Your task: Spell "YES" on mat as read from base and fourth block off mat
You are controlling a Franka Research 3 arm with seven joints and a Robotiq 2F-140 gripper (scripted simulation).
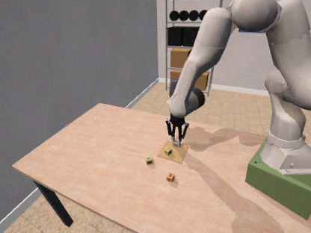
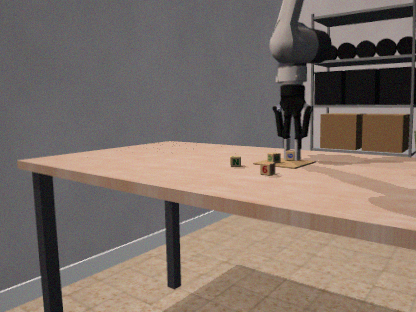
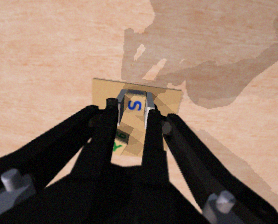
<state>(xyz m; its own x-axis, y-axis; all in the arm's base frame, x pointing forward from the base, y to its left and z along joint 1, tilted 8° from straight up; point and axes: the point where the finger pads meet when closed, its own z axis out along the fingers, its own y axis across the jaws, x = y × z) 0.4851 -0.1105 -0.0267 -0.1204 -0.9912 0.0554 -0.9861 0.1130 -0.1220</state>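
Observation:
My gripper [image 3: 135, 99] is shut on the block with a blue S [image 3: 134, 106], holding it low over the tan mat [image 3: 135, 115]; I cannot tell whether it touches. A green-lettered Y block [image 3: 121, 140] lies on the mat beside it, partly hidden by my fingers. From the side, the gripper [image 2: 291, 150] stands upright over the mat [image 2: 285, 164] with the S block [image 2: 290, 154] and the Y block [image 2: 274, 157]. A green N block [image 2: 235, 162] and an orange block with a red letter [image 2: 267, 168] lie on the table off the mat.
The wooden table ends at a far edge toward the grey wall. The green robot base [image 1: 278, 183] stands at the table's right. A shelf with boxes [image 1: 191, 39] stands on the floor behind.

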